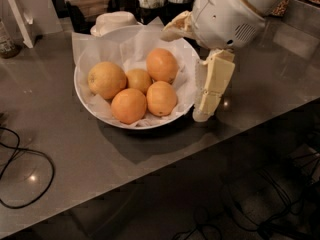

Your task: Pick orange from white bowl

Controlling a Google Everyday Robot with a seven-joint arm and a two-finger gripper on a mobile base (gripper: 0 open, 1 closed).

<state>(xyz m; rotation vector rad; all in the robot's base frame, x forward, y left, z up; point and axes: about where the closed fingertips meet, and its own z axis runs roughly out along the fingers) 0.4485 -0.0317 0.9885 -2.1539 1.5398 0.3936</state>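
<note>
Grey table carries a small white lidded dish at the back; a black cable loops at left; the gripper hangs above its right half.

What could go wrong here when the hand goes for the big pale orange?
The hand hangs by the right rim of the white bowl, so it might bump and shift the bowl. The orange lies on the far left side, beyond four smaller oranges; the hand may close on a wrong one. The fruits touch, so lifting one could roll its neighbours.
</note>
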